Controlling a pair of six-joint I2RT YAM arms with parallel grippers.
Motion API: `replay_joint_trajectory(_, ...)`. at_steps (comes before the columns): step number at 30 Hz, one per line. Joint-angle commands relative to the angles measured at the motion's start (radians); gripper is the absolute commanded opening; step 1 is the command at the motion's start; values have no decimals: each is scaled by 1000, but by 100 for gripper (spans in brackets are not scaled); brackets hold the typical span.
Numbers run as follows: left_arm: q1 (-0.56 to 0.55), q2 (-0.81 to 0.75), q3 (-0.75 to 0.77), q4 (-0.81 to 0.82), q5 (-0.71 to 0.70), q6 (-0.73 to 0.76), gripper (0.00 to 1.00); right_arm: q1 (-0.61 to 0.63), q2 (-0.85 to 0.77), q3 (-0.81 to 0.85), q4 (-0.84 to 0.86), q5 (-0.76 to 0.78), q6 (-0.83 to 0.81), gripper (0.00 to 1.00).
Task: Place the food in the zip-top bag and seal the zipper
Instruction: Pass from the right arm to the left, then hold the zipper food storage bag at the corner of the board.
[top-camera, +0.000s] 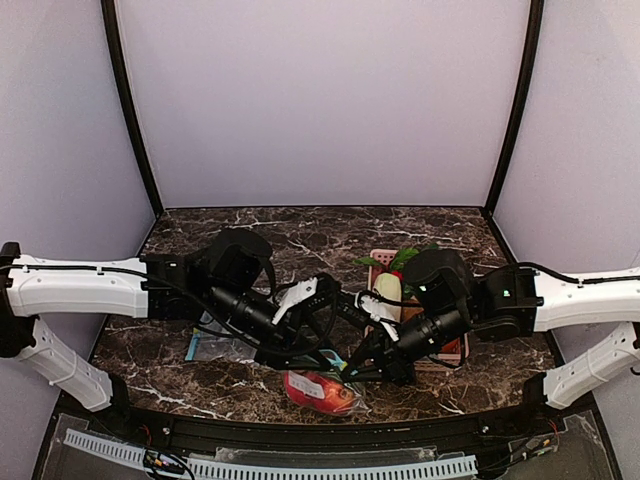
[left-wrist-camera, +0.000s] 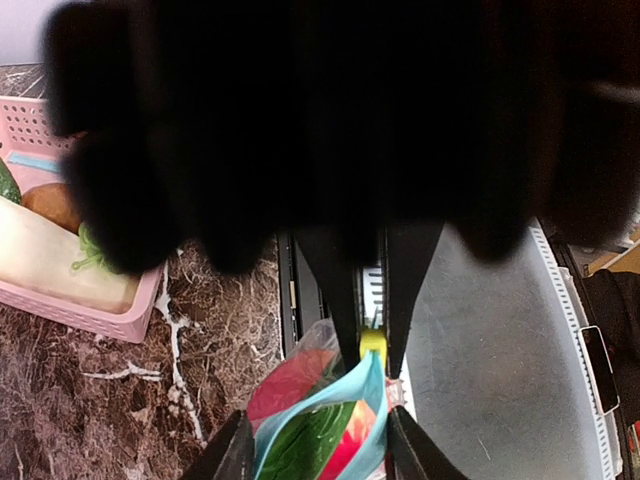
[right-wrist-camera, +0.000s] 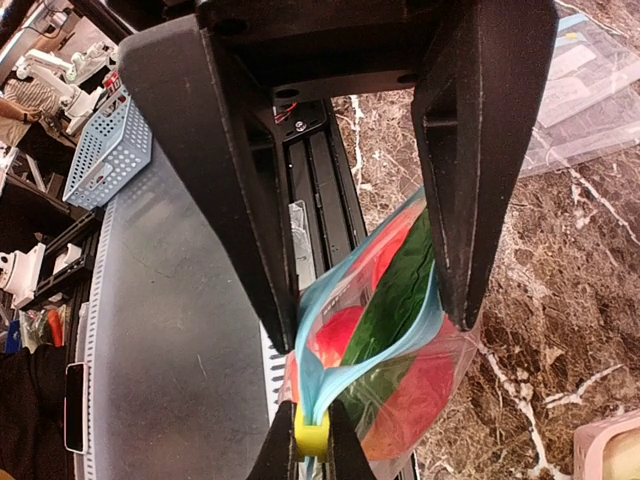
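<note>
Both arms meet over the near edge of the worktop (top-camera: 250, 230), about the middle, and that is where the zip-top bag (top-camera: 320, 392) lies. The food is inside it: one red fruit (right-wrist-camera: 335, 335) high near the mouth, a second red fruit (right-wrist-camera: 420, 395) lower down, and the cucumber (right-wrist-camera: 395, 290) slanting between them.

The zipper (right-wrist-camera: 310, 385) is not yet sealed. Its two blue lips bow apart around the cucumber and join only at one end, where a small yellow slider (left-wrist-camera: 372, 343) sits. The right gripper (right-wrist-camera: 310, 447) has that slider clamped tight between its fingertips.

The left gripper (right-wrist-camera: 372, 328) comes in from the opposite side. Its jaws stand apart, one on each flank of the gaping mouth, with the bag between them. I cannot tell whether they press the plastic yet or only stand beside it.

Everything turns on one line, the zipper's long axis. It runs from the right gripper straight toward the left one, and the unsealed length runs on between the left one's jaws. The right arm is nearest the slider, so my guess is that it draws the slider along the strip toward the left gripper while the left steadies the far end. The cucumber could wedge the lips apart on the way
</note>
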Motion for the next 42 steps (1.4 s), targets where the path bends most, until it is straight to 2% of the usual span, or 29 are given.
replay_joint_trajectory(1, 4, 13, -21, 7, 51, -18, 39, -4, -32, -2, 26, 12, -21, 0)
replay_joint_trajectory(6, 3, 15, -29, 0, 53, -34, 16, -5, -48, -5, 20, 66, -15, 0)
replay_joint_trajectory(11, 4, 18, -35, -11, 54, -46, 2, -5, -52, -6, 11, 104, -10, 0)
replay_joint_trajectory(12, 4, 18, -36, -12, 53, -47, 1, -4, -56, -6, 11, 119, -5, 4)
replay_joint_trajectory(14, 4, 13, -44, -2, 44, -63, 1, -4, -70, -11, 9, 162, 5, 20)
replay_joint_trajectory(16, 4, -2, -65, 24, 16, -95, 1, -5, -96, -24, 12, 211, 20, 29)
replay_joint_trajectory(20, 4, -57, -145, 114, -73, -182, 1, -4, -183, -76, 42, 320, 64, 59)
replay_joint_trajectory(21, 4, -81, -159, 155, -82, -215, 1, -4, -209, -100, 66, 335, 77, 64)
replay_joint_trajectory(23, 4, -113, -202, 230, -104, -269, 1, -4, -260, -156, 137, 359, 112, 67)
replay_joint_trajectory(30, 4, -162, -278, 332, -140, -377, 1, -4, -330, -300, 362, 367, 180, 63)
replay_joint_trajectory(42, 4, -153, -302, 398, -130, -402, 1, -2, -170, -261, 442, 272, 185, 43)
